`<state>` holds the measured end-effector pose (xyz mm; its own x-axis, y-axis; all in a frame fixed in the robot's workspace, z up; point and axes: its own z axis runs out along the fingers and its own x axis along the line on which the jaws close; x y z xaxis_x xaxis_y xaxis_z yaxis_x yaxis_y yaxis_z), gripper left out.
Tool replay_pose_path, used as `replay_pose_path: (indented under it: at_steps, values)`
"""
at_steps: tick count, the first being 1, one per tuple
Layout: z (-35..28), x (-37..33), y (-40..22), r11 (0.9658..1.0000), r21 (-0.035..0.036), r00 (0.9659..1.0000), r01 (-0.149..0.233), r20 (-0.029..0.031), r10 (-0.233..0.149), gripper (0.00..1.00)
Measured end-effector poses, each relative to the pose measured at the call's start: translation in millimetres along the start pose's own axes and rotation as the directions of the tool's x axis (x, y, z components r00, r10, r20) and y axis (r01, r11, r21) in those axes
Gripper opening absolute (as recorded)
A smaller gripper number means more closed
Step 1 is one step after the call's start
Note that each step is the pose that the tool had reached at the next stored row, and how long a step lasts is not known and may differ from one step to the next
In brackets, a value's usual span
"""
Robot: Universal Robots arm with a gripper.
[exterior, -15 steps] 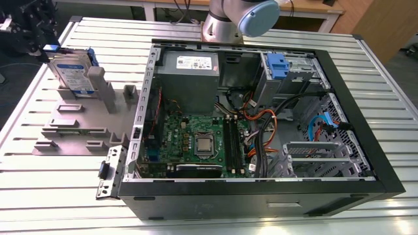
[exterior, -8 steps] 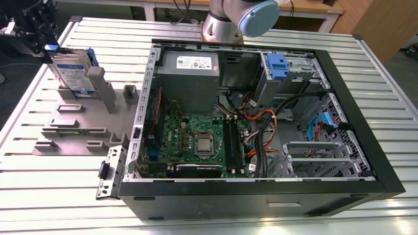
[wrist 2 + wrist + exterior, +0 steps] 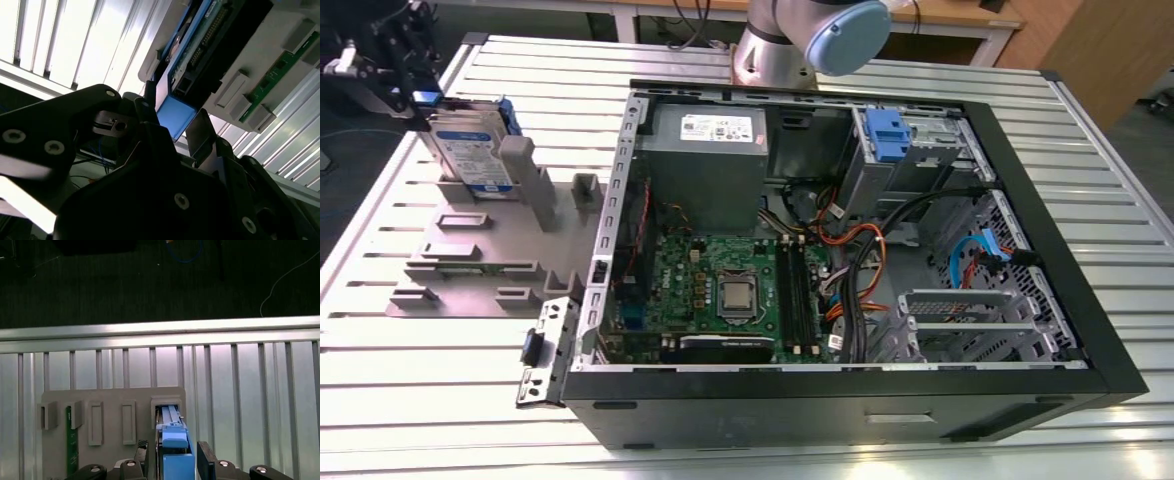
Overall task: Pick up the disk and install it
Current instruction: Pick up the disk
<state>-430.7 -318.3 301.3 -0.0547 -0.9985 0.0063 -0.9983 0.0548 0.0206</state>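
Disk (image 3: 467, 150): silver, white-and-blue label, blue frame.
Holder (image 3: 480, 262), beside the computer case (image 3: 854, 405): plain grey.
Case: black; inside it, green motherboard (image 3: 707, 265) and orange cables (image 3: 849, 237).
Surface (image 3: 440, 380): silver, ribbed.
Fingers (image 3: 205, 458): black.

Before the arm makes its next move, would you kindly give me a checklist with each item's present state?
1. Disk stands upright in the grey holder: ok.
2. Gripper straddles the disk's blue frame in the first wrist view: ok.
3. Fingers clamped on the disk: not ok, gaps show on both sides.
4. Computer case open on top: ok.
5. Grey metal cage free to receive the disk: cannot tell.
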Motion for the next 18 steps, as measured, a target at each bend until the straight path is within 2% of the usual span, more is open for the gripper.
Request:
replay_pose_path:
  at_steps: [11,12,18]
  values:
    - [8.0,-0.5,1.0,1.0,-0.0003,1.0,0.0,0.0014,0.0,0.51]
    - [10.5,-0.5,1.0,1.0,0.0002,1.0,0.0,0.0016,0.0,0.51]
    - [11.5,-0.5,1.0,1.0,0.0,1.0,0.0,0.0014,0.0,0.51]
